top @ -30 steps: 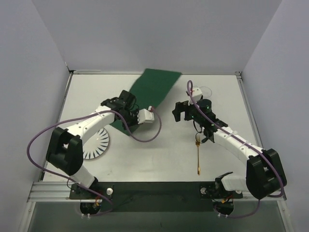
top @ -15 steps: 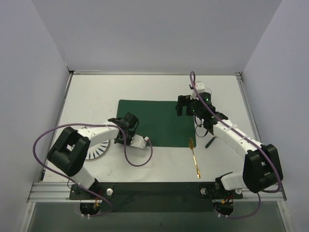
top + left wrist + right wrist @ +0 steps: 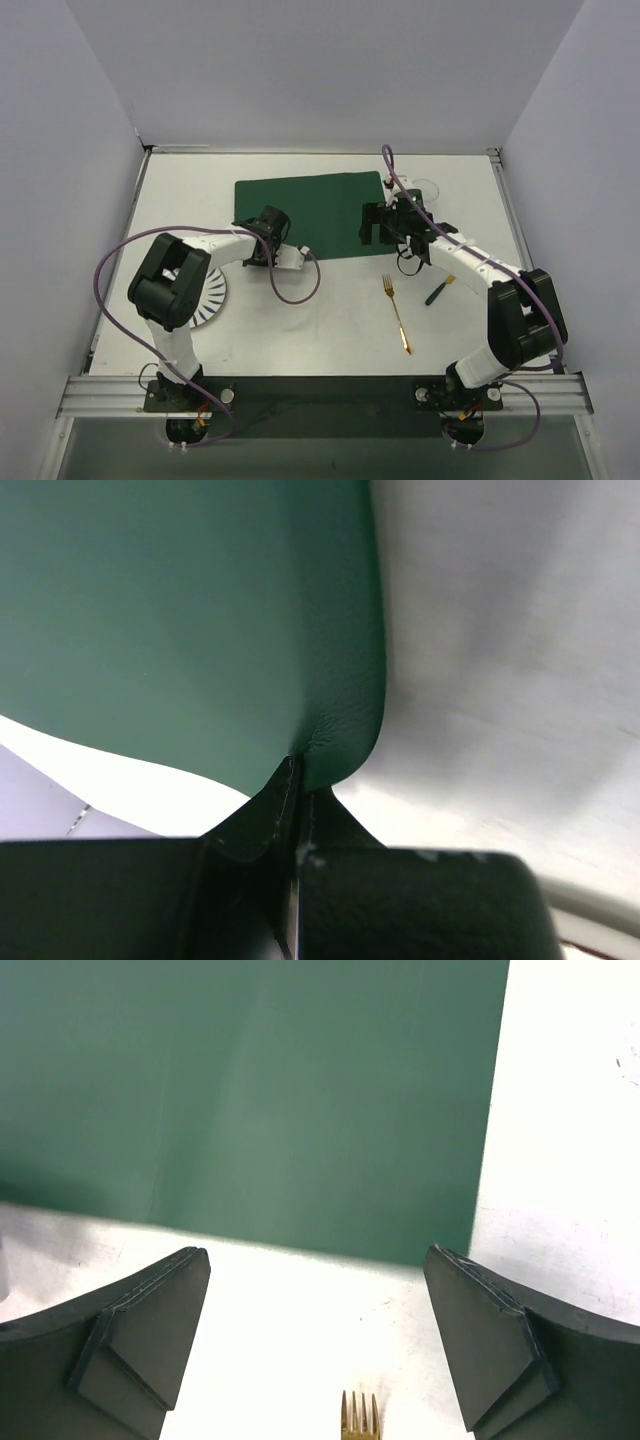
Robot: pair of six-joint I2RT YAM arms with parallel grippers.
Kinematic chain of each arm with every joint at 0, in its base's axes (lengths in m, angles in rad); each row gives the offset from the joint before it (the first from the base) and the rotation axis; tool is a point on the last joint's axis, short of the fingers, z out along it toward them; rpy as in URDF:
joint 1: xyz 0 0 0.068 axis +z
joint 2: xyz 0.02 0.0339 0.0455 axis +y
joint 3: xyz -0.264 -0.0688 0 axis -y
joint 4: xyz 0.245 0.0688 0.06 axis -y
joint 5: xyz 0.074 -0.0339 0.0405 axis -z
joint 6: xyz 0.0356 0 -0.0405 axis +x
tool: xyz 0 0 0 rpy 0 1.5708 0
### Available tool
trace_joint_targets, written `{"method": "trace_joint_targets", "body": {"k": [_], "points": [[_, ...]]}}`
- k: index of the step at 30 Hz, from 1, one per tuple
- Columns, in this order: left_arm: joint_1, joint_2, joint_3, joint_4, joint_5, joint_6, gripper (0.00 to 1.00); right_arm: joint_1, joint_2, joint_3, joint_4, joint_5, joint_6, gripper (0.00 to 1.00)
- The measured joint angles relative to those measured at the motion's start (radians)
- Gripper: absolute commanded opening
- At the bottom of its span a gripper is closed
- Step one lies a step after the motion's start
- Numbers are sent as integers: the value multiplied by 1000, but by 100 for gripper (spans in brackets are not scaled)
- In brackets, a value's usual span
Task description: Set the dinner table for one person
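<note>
Left gripper (image 3: 297,772) clamped tight on the green placemat's (image 3: 305,212) near edge, right gripper (image 3: 315,1260) spread wide above its right side. Dinner table (image 3: 320,320), white, flat and metal-railed, stretches beneath both arms.

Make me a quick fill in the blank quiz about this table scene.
The placemat is coloured ___.
The left claw is ___ on the placemat's edge.
The right claw hangs ___, holding nothing.
The gold fork lies nearer the ___ arm's base.
Answers: green, shut, open, right.
</note>
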Motion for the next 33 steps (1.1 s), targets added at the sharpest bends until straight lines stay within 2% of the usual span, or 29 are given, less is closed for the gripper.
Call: {"method": "trace_joint_targets", "body": {"k": [5,9,14,20,25,26,30,32,33], "points": [[12,59,42,106,-25,24,0,-6,6,11,-12,0,15,94],[12,55,-36,285,-60,123,0,-11,6,13,-21,0,15,94],[32,26,-107,387,-25,243,0,-19,19,33,-42,0,18,93],[85,-99,-234,370,95,385,0,-24,89,94,-49,-4,37,92],[91,-143,-258,309,140,448,0,-24,116,104,-60,-7,49,91],[91,-148,-266,311,142,462,4,-24,120,106,-61,-7,52,91],[91,-159,-283,319,143,507,44,-24,149,121,-66,-6,67,90],[92,-162,-282,334,145,517,52,-24,169,129,-70,2,69,89],[93,-165,-280,340,149,510,67,-24,183,134,-74,8,71,89]]}}
